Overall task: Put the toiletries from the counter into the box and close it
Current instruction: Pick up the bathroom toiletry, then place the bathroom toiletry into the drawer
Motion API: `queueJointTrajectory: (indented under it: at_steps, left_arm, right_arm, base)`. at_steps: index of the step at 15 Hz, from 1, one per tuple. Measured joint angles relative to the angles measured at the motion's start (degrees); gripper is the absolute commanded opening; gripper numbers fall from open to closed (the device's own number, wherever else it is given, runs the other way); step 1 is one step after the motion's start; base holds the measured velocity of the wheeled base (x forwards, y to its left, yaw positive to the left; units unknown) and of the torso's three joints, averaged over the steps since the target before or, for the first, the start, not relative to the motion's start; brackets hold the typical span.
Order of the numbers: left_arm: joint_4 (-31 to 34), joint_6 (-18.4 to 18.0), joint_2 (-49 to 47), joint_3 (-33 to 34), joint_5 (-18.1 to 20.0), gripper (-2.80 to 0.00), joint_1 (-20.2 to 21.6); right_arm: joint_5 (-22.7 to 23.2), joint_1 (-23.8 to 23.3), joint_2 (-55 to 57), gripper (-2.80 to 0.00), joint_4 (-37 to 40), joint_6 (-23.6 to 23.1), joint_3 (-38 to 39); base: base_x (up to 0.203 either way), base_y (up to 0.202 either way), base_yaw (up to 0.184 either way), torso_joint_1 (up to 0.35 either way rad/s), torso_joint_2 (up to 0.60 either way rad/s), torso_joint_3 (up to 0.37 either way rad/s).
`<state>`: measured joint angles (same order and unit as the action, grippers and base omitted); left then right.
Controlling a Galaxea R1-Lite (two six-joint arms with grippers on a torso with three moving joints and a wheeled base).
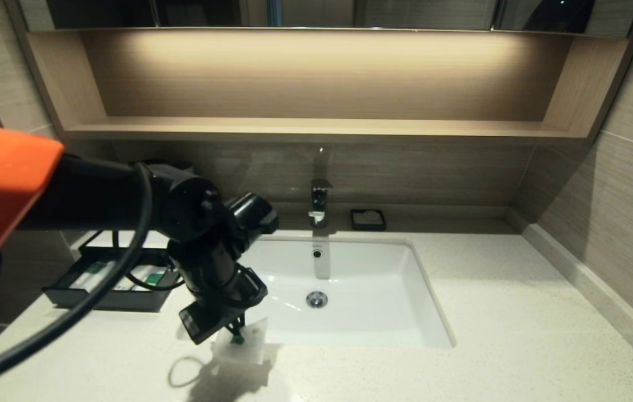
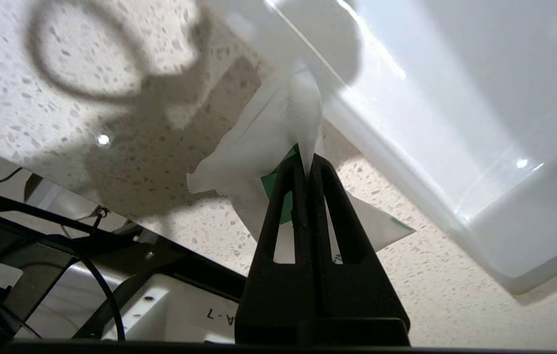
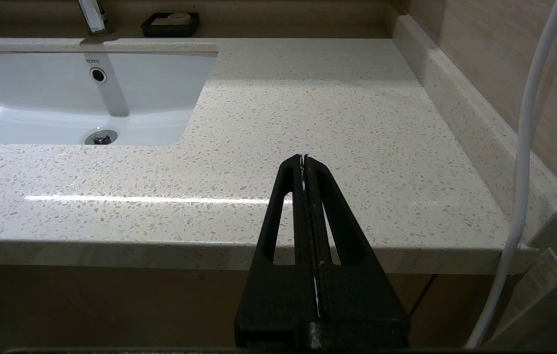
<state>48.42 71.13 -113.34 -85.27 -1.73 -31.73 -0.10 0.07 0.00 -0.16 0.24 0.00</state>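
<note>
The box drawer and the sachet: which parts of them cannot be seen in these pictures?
- Box, head view: the left arm and its cable hide the top panel and part of the drawer contents.
- Sachet, left wrist view: the left claw covers its green label.

Warm light spills from a strip under the cabinet onto the wooden shelf (image 1: 316, 127), brightest in a patch toward each end and dimmer in the middle. The desk (image 1: 489, 312) is evenly lit; the sink (image 1: 350, 279) shows small glints near its drain. The left arm (image 1: 199, 245) throws a dark shadow onto the near desk — cable loop included. In the left wrist view the sink wall glares white and soft, and the sachet (image 2: 263, 142) looks hazy — the desk speckle stays crisp.
</note>
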Motion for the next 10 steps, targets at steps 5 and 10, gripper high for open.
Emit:
queueJointTrajectory:
  at_steps: [5, 10]
  left_arm:
    - [0.1, -3.5, 3.0, -3.3, -2.5, -2.8, 8.0]
    - [0.1, -6.2, 4.7, -7.6, -2.7, -2.8, 15.8]
  right_arm:
    - [0.0, 0.0, 0.0, -2.8, 0.0, 0.0, 0.0]
    - [0.0, 0.0, 0.0, -2.8, 0.0, 0.0, 0.0]
  base:
    - [0.0, 0.0, 0.0, 0.0, 0.0, 0.0]
    - [0.0, 0.0, 0.0, 0.0, 0.0, 0.0]
